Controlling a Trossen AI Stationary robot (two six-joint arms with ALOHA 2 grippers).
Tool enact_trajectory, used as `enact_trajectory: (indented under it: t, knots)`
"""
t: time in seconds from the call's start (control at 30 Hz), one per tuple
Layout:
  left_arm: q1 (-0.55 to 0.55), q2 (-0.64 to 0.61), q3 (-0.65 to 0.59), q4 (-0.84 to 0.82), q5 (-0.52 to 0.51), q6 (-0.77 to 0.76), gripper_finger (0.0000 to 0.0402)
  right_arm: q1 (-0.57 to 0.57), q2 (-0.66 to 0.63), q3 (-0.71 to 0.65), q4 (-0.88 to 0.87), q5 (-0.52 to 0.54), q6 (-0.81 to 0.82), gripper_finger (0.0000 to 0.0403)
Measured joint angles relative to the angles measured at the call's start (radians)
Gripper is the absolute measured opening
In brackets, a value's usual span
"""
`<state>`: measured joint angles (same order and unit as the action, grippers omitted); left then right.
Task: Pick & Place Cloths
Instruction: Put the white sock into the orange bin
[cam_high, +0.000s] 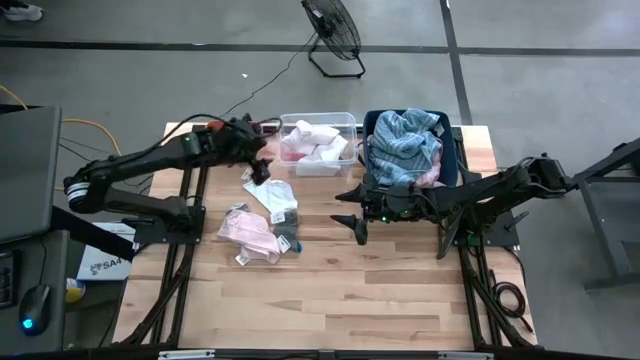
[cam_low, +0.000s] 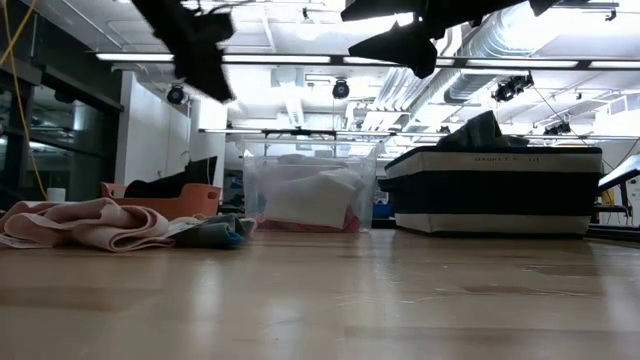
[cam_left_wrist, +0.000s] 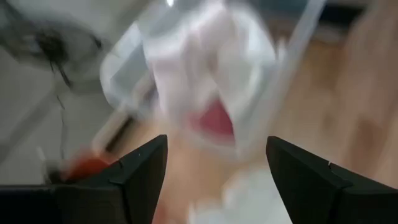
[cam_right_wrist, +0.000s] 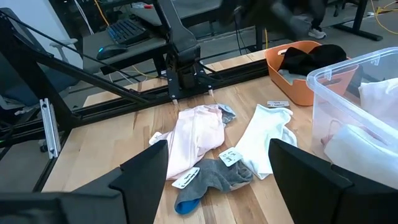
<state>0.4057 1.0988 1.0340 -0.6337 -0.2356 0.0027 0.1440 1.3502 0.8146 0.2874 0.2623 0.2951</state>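
On the table's left half lie a white cloth (cam_high: 272, 195), a pale pink cloth (cam_high: 250, 232) and a small grey cloth with a blue tip (cam_right_wrist: 214, 180). All three lie flat on the wood. My left gripper (cam_high: 258, 170) hangs open above the white cloth's far end, near the clear bin (cam_high: 318, 122), with nothing between its fingers (cam_left_wrist: 140, 171). My right gripper (cam_high: 352, 212) waits open above the table's middle, level and pointing left, also with nothing in it. A blue-striped cloth (cam_high: 405, 145) fills the dark blue bin (cam_high: 455, 160).
The clear bin, at the far edge, holds white and pink cloths (cam_high: 315, 145). An orange bin (cam_right_wrist: 292, 78) with a black cloth (cam_right_wrist: 311, 59) stands at the far left, under my left arm. The near half of the table (cam_high: 330, 300) is bare wood. A fan (cam_high: 335, 30) stands on the floor beyond.
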Motion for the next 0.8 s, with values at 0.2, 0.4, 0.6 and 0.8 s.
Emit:
enact_trajectory:
  t: [0.2, 0.4, 0.6, 0.8]
  knots:
    - [0.000, 0.006, -0.029, -0.295, 0.015, -0.235, 0.0269, 0.000, 0.000, 0.000, 0.000, 0.000, 0.000, 0.0270]
    - [-0.001, 0.009, -0.192, -0.206, 0.096, -0.332, 0.0269, 0.000, 0.000, 0.000, 0.003, 0.000, 0.007, 0.0270]
    - [-0.001, 0.010, -0.347, 0.003, 0.143, -0.421, 0.0269, 0.000, 0.000, 0.000, 0.002, 0.000, 0.017, 0.0270]
    - [-0.023, 0.014, -0.453, 0.162, 0.142, -0.471, 0.0269, 0.000, 0.000, 0.000, 0.001, 0.000, 0.018, 0.0270]
